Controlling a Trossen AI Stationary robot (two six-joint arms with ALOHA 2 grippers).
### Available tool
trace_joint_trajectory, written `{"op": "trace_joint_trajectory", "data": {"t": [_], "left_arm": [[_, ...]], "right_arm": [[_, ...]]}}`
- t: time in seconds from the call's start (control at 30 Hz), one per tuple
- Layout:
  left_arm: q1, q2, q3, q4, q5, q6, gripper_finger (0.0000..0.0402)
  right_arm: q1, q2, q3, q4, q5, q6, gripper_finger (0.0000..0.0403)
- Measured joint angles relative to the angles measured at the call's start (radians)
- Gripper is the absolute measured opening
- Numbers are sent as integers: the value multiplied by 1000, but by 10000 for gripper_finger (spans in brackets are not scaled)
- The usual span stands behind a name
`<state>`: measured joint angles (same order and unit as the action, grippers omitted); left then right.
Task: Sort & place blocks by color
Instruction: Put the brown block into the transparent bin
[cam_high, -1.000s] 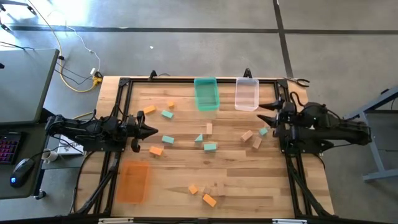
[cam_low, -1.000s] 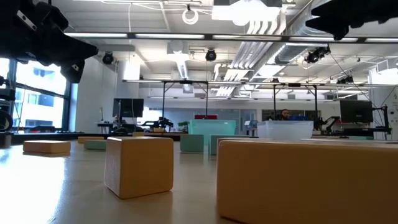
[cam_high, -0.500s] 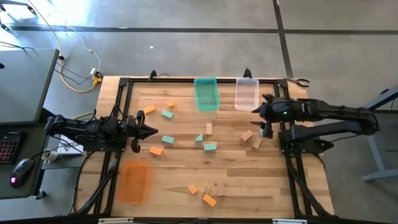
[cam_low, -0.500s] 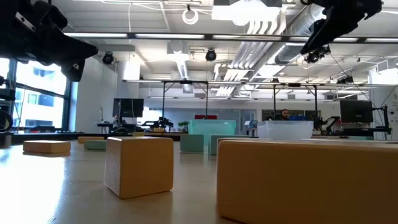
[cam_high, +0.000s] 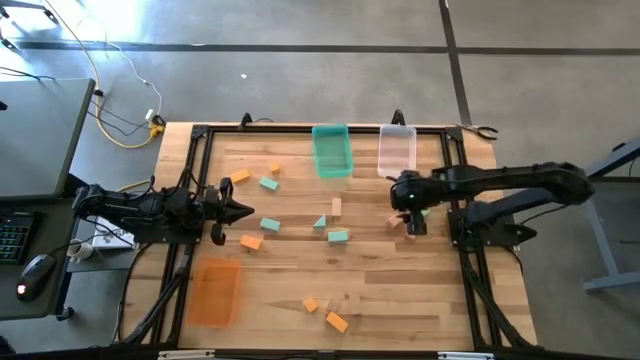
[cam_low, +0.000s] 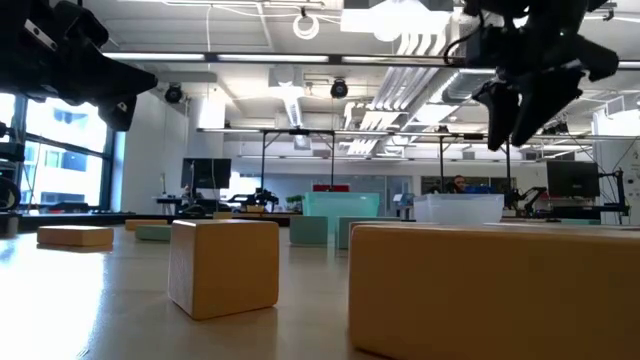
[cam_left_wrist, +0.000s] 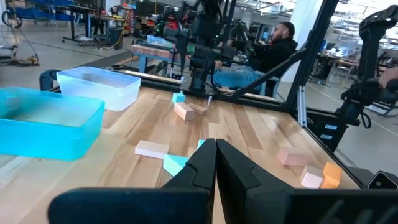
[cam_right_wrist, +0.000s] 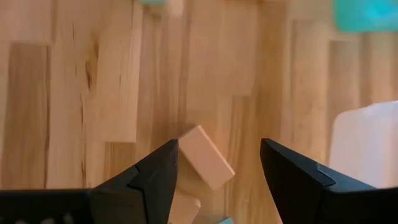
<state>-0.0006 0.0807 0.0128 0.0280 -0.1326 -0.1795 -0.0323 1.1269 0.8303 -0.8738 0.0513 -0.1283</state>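
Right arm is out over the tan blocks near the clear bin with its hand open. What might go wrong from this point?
1. The right hand brackets a tan block lying skewed between the fingers; closing could twist or squeeze it out.
2. A second tan block and a teal piece lie close beside it, so the fingers may nudge them.
3. The clear bin sits close by; a careless lift could clip its wall.

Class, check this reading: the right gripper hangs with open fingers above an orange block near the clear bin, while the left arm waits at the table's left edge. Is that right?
One thing is wrong: the block under the right gripper is plain tan wood, not orange, as the right wrist view shows. The rest stands: its fingers are open, it is near the clear bin, and the left gripper waits at the table's left edge.
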Motion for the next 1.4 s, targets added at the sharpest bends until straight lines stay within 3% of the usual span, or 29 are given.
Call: {"op": "trace_joint_trajectory", "data": {"t": [0.5,1.1,1.2,1.4], "left_arm": [[0,0,0,0,-2,0,0],[0,0,0,0,-2,0,0],[0,0,0,0,-2,0,0],[0,0,0,0,-2,0,0]], "right_arm": [[47,282,0,3,29,-115,215],[47,479,0,49,71,-168,214],[47,494,0,51,72,-161,195],[47,487,0,45,72,-103,104]]}}
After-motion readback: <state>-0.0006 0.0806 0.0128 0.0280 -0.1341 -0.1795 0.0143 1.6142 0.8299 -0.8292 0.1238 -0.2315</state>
